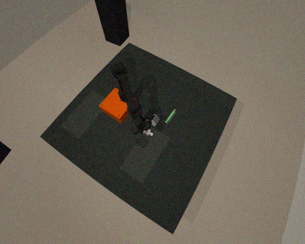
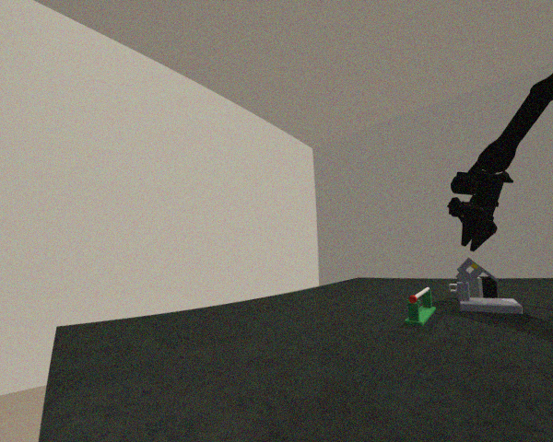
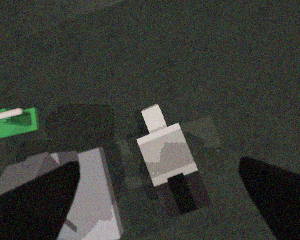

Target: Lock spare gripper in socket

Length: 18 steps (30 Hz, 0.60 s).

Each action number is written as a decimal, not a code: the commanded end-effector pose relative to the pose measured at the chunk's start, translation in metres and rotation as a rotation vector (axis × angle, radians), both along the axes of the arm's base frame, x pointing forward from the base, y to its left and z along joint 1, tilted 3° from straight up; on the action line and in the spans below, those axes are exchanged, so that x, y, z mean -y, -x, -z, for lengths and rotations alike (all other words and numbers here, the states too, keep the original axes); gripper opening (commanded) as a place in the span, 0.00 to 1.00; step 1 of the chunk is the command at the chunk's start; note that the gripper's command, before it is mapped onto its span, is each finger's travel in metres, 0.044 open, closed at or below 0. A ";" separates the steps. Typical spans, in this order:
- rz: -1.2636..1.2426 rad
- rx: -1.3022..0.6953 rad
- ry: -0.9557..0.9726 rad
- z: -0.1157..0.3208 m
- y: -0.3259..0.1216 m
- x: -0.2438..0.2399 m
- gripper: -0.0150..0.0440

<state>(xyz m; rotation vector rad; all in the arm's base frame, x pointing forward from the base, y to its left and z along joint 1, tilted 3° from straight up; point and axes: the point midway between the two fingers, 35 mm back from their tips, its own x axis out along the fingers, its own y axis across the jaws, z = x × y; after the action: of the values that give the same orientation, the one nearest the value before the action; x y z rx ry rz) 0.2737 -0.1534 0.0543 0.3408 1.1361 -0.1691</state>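
Observation:
My gripper [image 2: 468, 247] [image 3: 160, 166] is open and empty, above the spare gripper and beside the mount. The spare gripper [image 1: 148, 132] [image 3: 167, 152] is a pale block with a square spigot at one end and dark parts at the other; it lies on the table. The grey mount [image 1: 155, 120] [image 2: 491, 305] [image 3: 92, 192] stands close beside it; its raised socket part has a square opening in the exterior view. The white pin [image 2: 420, 294] [image 3: 7, 115] with a red end lies along the green rack [image 2: 422, 316] [image 3: 15, 131], out of the socket. My left finger partly hides the mount in the wrist view.
An orange box [image 1: 113, 104] stands beside the arm, at the right edge of the exterior view. Two paler rectangles mark the dark table top [image 1: 194, 126]. Black posts [image 1: 114, 23] stand beyond its edges. The green rack is on the mount's far side from the orange box.

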 end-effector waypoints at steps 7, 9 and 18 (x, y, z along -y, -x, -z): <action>-0.342 0.097 0.181 -0.009 0.000 -0.001 1.00; -0.342 0.097 0.181 -0.009 0.000 -0.001 1.00; -0.341 0.098 0.181 0.037 -0.001 -0.001 1.00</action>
<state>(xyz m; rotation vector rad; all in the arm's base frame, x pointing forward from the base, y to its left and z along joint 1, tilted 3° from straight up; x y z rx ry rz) 0.2779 -0.1558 0.0384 -0.0160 1.0432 0.0321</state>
